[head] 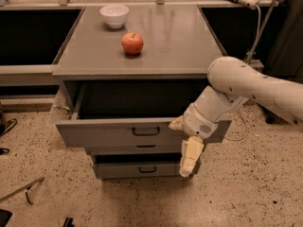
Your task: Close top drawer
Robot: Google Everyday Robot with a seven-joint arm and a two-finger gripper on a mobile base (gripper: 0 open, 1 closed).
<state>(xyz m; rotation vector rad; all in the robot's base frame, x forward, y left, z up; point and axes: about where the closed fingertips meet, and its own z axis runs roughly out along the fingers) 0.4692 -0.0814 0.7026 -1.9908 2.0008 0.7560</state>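
The top drawer (104, 134) is a wide grey metal drawer under the cabinet top, pulled partly out, with a dark loop handle (146, 131) at the centre of its front panel. Its inside looks dark and empty. My gripper (184, 141) sits against the right part of the drawer front, on the end of the white arm (246, 86) that comes in from the right. Its cream fingers (191, 156) stand apart, one near the panel's top edge and one hanging below it, holding nothing.
A red apple (132, 43) and a white bowl (114, 15) sit on the grey cabinet top (180, 41). Two narrower drawers (142, 168) lie below the top drawer. A cable (258, 27) hangs at the right. The floor is speckled.
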